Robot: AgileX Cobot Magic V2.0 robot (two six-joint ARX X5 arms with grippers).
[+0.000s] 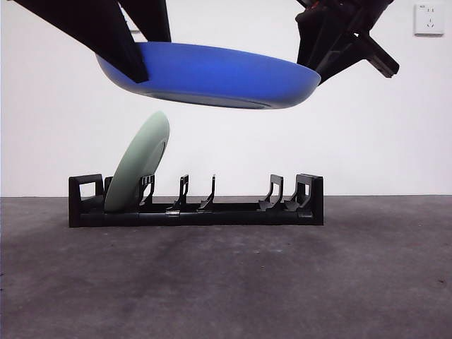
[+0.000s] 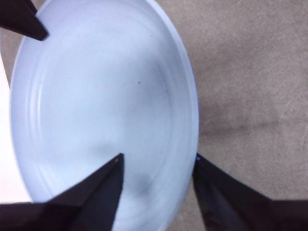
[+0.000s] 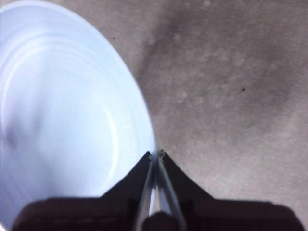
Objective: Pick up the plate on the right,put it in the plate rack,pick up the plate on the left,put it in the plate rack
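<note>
the plate rack stands on the table toward its far edge, close to the wall, its length running across the front view. it holds one pale green plate, set on edge in a slot at one blocky end and leaning toward the middle of the rack; the other slots hold nothing.

a blue plate hangs in the air above the rack, nearly level and slightly tilted, touching neither the rack nor the green plate. both grippers are on it. the left gripper has its black jaws spread across the rim, one inside the bowl of the plate and one outside it; whether they press the rim cannot be told. the right gripper has its jaws pressed nearly together, pinching the thin rim at the opposite side.

the table is dark grey, matte and mottled, with darker smudged patches. behind it is a plain white wall with a white socket high near the corner of the front view.

the rack is black plastic, long and low, with thin upright curved dividers. the blue plate is smooth, round and shallow, glossy blue underneath; its inner face looks pale with faint concentric rings.
</note>
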